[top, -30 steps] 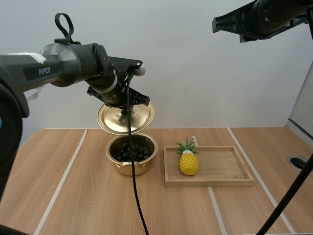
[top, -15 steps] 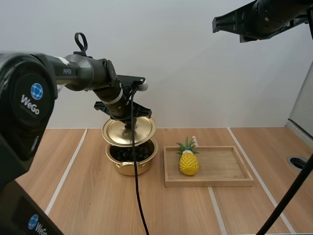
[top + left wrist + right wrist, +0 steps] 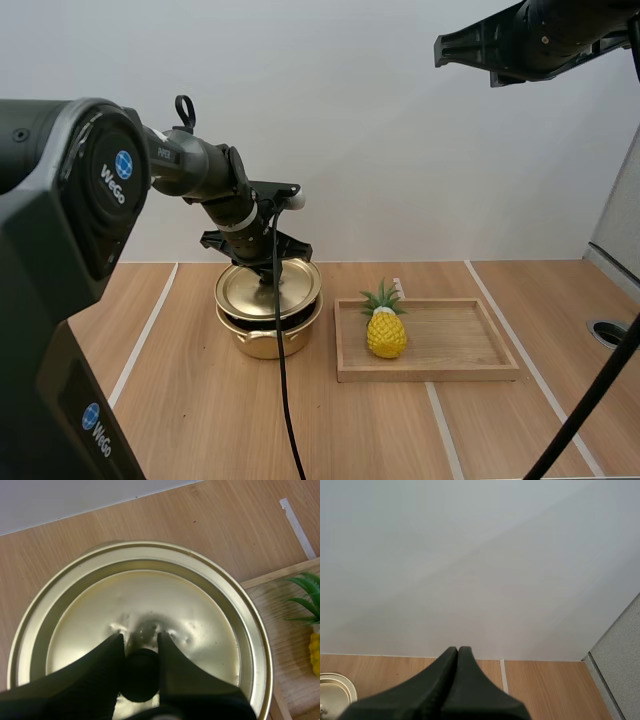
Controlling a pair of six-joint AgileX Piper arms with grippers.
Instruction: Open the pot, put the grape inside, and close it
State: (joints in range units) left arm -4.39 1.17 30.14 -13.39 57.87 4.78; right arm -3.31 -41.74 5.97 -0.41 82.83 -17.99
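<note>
The gold lid [image 3: 268, 289] is held tilted just above the gold pot [image 3: 268, 338], just left of the wooden tray [image 3: 470, 368]. My left gripper [image 3: 266, 268] is over the lid's middle, shut on its black knob [image 3: 140, 675], which the two fingers [image 3: 102, 665] pinch between their tips. The lid [image 3: 140, 615] hides most of the pot's inside. My right gripper [image 3: 457, 652] is raised high at the far right above the table, its fingers lying together as one dark wedge with nothing in them. An edge of the lid [image 3: 335, 687] shows beside it, far below.
A yellow toy pineapple [image 3: 386, 328] with green leaves stands at the left end of the wooden tray [image 3: 280, 630], close to the pot. White tape lines run across the wooden table [image 3: 180, 420].
My left gripper has carried the lid down from a tilted position above the pot until it is just above the rim, hiding the dark grapes. The right arm has stayed still.
</note>
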